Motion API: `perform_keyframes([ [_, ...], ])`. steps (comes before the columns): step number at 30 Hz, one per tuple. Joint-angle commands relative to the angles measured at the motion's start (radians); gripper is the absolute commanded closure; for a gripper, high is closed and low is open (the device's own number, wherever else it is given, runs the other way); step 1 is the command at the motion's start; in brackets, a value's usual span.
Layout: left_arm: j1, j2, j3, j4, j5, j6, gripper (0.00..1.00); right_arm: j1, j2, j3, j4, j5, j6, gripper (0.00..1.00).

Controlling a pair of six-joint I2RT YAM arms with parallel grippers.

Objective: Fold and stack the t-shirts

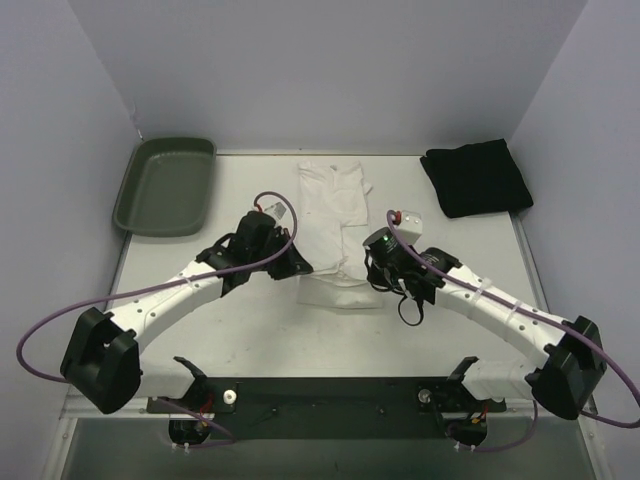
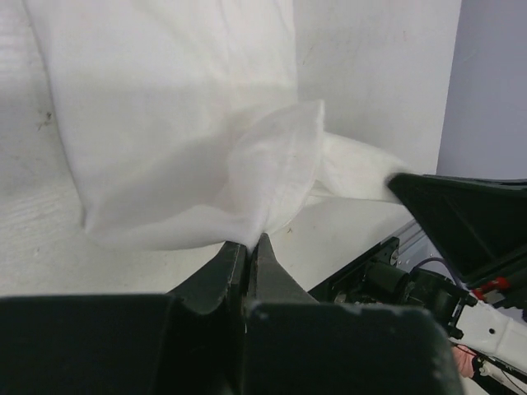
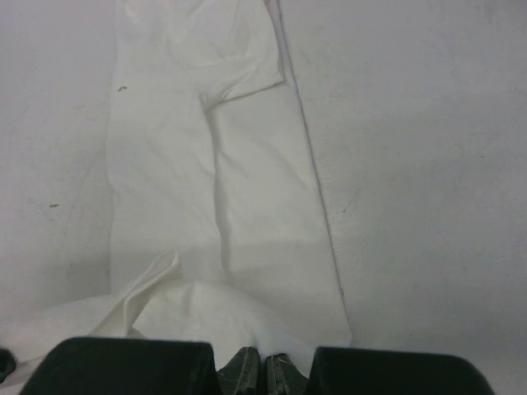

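The white t-shirt (image 1: 335,215) lies as a long narrow strip in the middle of the table, its collar end far from me. My left gripper (image 1: 303,268) is shut on the shirt's near left corner; the left wrist view shows the jaws (image 2: 249,243) pinching a raised fold of the white cloth (image 2: 165,123). My right gripper (image 1: 372,272) is shut on the near right corner, and its jaws (image 3: 263,362) grip the hem of the shirt (image 3: 247,206). The near end is lifted and bunched between the two grippers. The black t-shirt (image 1: 475,178) lies folded at the far right corner.
A dark green tray (image 1: 165,185) sits at the far left corner. Pale walls close the table on the left, right and far sides. Purple cables loop beside both arms. The right arm's black body (image 2: 469,218) shows close by in the left wrist view.
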Motion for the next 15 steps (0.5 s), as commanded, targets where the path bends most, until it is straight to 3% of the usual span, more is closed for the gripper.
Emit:
perform_keyframes([
  [1, 0.019, 0.086, 0.138, 0.065, 0.051, 0.05, 1.0, -0.044, 0.06, 0.066, 0.045, -0.065, -0.068, 1.0],
  [7, 0.062, 0.17, 0.235, 0.058, 0.074, 0.064, 1.0, -0.133, 0.131, 0.106, 0.084, -0.128, -0.103, 1.0],
  [15, 0.143, 0.252, 0.229, 0.104, 0.116, 0.063, 1.0, -0.236, 0.284, 0.193, 0.116, -0.214, -0.143, 1.0],
])
